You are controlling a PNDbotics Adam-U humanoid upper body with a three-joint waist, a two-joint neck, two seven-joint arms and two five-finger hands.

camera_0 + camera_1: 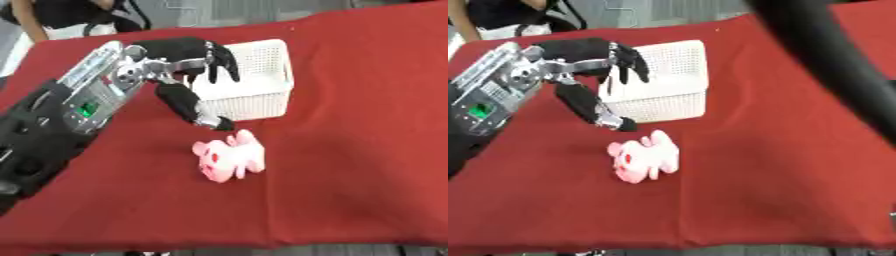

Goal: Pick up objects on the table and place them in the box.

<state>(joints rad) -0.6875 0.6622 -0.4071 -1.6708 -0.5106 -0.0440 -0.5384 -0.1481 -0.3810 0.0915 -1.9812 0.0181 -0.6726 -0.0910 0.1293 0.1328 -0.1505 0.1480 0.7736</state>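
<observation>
Reaching in from the left side, the robot's left arm angles up across the red-covered surface toward the white perforated box, which I'll use as the landmark for everything else. The left hand sits right at the box's left edge, palm up high, with its fingers hanging down over the box's near-left rim, spread apart and fairly straight, and not wrapped round anything. The thumb drops well below them, slanting down to the right across the box's front-left corner, so the tip ends just by that corner, well above the cloth. That tip doesn't touch the surface. So the hand is splayed wide with nothing in it. The forearm behind it is silver with a small green light, then goes black toward the lower left. The pink plush toy is lying on the cloth just in front of the box, a bit left of the box's middle, below the thumb tip but apart from it. In the right eye view a dark blurry arm sweeps down to the right of the box; its hand doesn't show.
</observation>
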